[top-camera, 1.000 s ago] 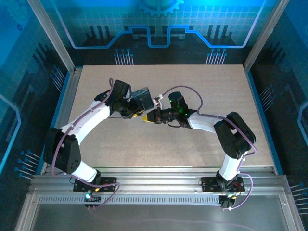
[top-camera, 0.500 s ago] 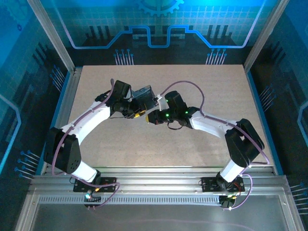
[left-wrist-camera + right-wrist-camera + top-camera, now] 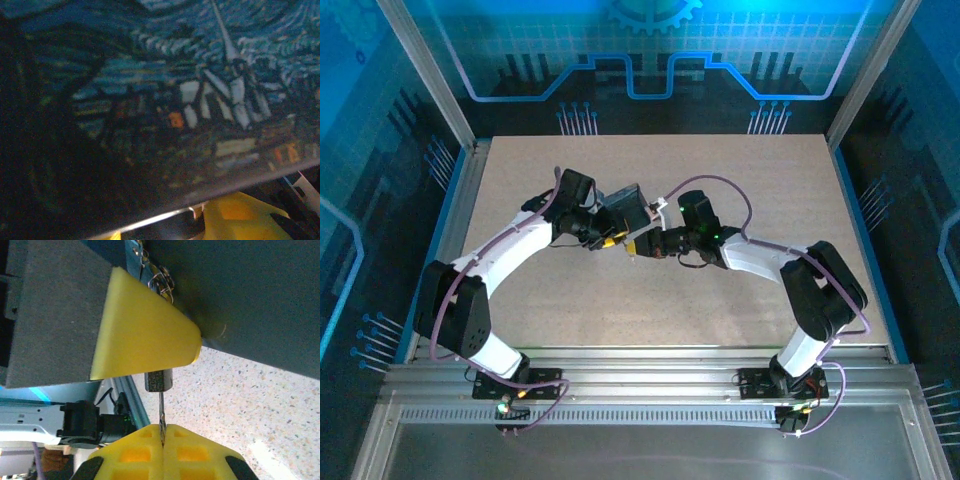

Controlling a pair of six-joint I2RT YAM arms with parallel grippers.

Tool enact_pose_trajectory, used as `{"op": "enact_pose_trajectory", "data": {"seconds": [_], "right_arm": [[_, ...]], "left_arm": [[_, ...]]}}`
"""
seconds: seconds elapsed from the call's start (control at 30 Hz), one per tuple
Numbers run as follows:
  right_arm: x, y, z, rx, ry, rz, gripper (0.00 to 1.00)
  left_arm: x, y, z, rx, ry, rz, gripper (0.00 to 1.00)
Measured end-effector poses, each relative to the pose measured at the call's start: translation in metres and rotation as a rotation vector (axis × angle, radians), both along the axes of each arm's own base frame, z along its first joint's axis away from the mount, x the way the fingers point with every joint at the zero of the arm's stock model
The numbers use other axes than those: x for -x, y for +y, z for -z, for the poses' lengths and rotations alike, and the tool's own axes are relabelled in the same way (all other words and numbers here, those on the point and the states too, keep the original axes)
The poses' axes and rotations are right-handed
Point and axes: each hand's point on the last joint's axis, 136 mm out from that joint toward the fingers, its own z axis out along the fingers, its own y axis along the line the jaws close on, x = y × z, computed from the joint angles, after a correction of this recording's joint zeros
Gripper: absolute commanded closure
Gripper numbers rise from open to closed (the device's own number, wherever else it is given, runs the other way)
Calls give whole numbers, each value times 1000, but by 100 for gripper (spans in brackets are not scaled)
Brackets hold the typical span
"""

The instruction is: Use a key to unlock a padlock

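Observation:
My right gripper (image 3: 161, 429) is shut on the key (image 3: 161, 410), a thin silvery blade seen edge-on. The blade's tip meets the underside of the small dark-grey padlock (image 3: 158, 380). The padlock hangs below the latch rings (image 3: 162, 279) of the dark-blue painted tin (image 3: 210, 85); its shackle is hidden behind a yellow finger (image 3: 145, 335) of my left gripper. My left gripper (image 3: 609, 238) is shut on the tin (image 3: 626, 205) and holds it above the table. In the top view my right gripper (image 3: 635, 247) sits right beside it.
The speckled beige table (image 3: 720, 320) spreads under both arms. Metal frame posts and blue panels (image 3: 880, 90) enclose it. An aluminium rail (image 3: 650, 385) runs along the near edge by the arm bases.
The tin and the left gripper have shifted slightly right. The right forearm and wrist have swung and turned while its gripper stayed at the tin's near edge.

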Motion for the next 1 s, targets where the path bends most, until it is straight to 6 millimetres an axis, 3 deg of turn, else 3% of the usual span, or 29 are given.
{"op": "enact_pose_trajectory", "data": {"seconds": [0.2, 0.43, 0.7, 1.0], "right_arm": [[-3, -9, 7, 87, -11, 58, 100], [-3, -19, -9, 140, -101, 117, 100], [2, -23, -3, 141, -138, 104, 100], [4, -24, -34, 133, -322, 97, 100]], "left_arm": [[3, -4, 0, -28, -18, 39, 100], [-1, -17, -13, 24, -57, 67, 100], [7, -13, 3, 142, 81, -44, 100], [10, -14, -22, 243, 103, -148, 100]]}}
